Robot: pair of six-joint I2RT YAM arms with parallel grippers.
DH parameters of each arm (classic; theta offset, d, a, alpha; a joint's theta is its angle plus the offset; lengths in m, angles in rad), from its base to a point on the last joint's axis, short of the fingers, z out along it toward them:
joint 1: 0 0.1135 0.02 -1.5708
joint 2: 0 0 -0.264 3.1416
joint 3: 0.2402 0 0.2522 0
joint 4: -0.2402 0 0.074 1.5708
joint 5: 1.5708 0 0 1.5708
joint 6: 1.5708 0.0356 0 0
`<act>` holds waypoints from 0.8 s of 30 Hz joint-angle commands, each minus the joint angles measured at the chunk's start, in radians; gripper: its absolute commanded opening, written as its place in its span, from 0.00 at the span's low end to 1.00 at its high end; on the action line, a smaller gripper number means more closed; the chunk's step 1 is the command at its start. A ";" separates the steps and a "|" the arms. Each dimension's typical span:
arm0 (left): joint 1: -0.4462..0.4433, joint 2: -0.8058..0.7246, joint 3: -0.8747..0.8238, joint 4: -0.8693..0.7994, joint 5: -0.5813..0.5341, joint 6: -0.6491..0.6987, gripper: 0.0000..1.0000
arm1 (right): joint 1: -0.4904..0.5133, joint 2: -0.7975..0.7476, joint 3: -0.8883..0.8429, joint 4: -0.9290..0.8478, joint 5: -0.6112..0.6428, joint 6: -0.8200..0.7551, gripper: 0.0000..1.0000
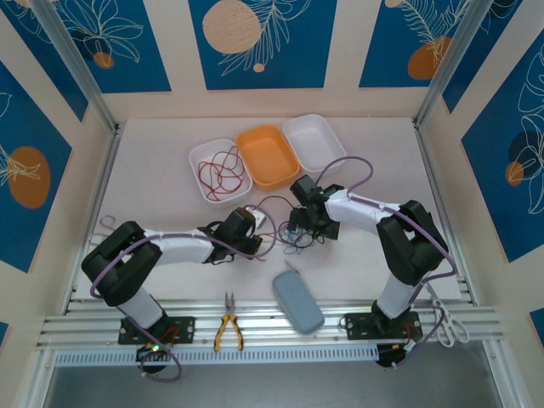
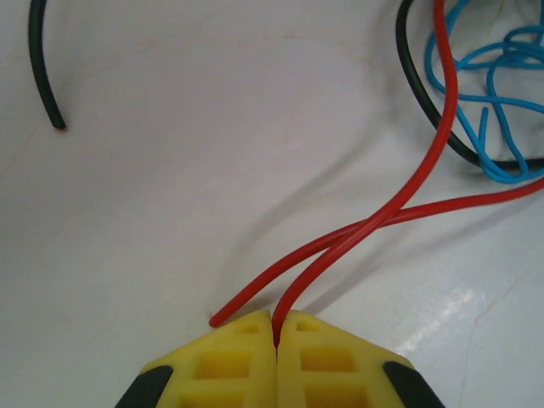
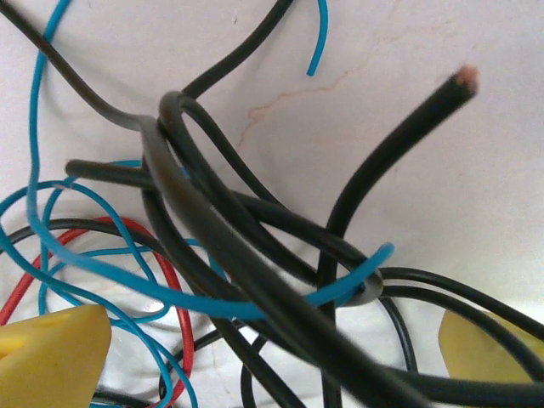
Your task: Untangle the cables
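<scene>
Fingers of the left gripper (image 2: 276, 327) are pressed together, pinching a red cable (image 2: 357, 234) close to its end. From the seam the wire runs toward 1 o'clock and crosses a second red run whose loose tip lies just beside the pads at 10 o'clock. Whether both runs are one wire, cannot tell. A black cable end (image 2: 41, 76) lies well apart, up at 10 o'clock in the wrist view.

Overhead, at 11 o'clock from this gripper, a white tray (image 1: 194, 166) holds a coiled red wire (image 1: 221, 174).

At 3 o'clock from the left gripper lies the tangle (image 1: 285, 236), mid-table between the two arms, with black, blue and red loops laid over one another.

The right gripper (image 1: 299, 228) sits over the tangle. Its wrist view shows the yellow fingers (image 3: 51, 353) spread wide with nothing pinched. Several black loops and a blue cable (image 3: 170, 293) cross the gap between them.

Handling, judged:
- The red and blue wires look light and limp enough to drag the whole knot if pulled hard.
- The black cable (image 3: 391, 144) looks stiffer and holds its curve.
- The insulation looks smooth, so a grip may slip.
- Best hold is near a free end. The black end at 1 o'clock in the right wrist view stands clear of the loops.
- Draw slowly, since a sharp tug would likely tighten the crossings.
</scene>
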 commanded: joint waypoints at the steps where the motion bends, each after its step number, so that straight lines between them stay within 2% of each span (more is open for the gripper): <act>1: -0.024 0.032 0.007 0.060 0.064 -0.021 0.00 | -0.018 0.000 -0.022 0.009 -0.028 0.021 0.99; 12: -0.023 -0.183 -0.051 0.020 -0.101 -0.026 0.00 | -0.063 -0.060 -0.104 0.003 0.002 0.074 0.99; 24: -0.022 -0.446 -0.051 -0.050 -0.262 0.084 0.00 | -0.119 -0.125 -0.193 0.024 0.016 0.097 0.99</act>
